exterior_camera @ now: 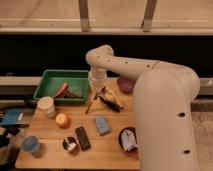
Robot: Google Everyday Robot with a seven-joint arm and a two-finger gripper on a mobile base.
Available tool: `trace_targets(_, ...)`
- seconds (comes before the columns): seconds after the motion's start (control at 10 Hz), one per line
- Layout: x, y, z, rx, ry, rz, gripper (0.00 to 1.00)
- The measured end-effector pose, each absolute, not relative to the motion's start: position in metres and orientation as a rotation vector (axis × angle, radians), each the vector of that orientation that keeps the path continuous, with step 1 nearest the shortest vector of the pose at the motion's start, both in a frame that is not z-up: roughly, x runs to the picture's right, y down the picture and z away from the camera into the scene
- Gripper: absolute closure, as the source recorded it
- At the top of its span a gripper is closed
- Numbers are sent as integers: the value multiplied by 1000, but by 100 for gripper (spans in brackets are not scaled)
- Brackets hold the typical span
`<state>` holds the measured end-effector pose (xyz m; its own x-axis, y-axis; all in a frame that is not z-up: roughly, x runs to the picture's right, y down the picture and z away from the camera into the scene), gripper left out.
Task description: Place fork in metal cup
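Note:
My gripper point(95, 91) hangs from the white arm over the back middle of the wooden table point(50, 155), just right of the green tray. It is shut on the fork point(90, 104), a thin utensil that slants down and to the left from the gripper, its lower end close to the tabletop. The metal cup point(69, 144), small, dark and shiny with a whitish glint inside, stands near the front edge, well below and to the left of the gripper.
A green tray point(50, 80) holds an orange-red item. A white ribbed cup point(46, 106), an orange point(62, 120), a light-blue cup point(31, 145), a black remote-like bar point(82, 137), a blue sponge point(102, 125), a banana point(112, 99), a purple bowl point(125, 84) and a dark bowl point(128, 139) lie around.

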<state>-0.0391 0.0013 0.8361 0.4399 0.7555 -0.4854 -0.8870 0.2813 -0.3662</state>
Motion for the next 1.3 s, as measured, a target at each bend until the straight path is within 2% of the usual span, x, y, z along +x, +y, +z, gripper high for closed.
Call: trace_targets(1.3, -84, -48, 755, -521, 174, 978, 100)
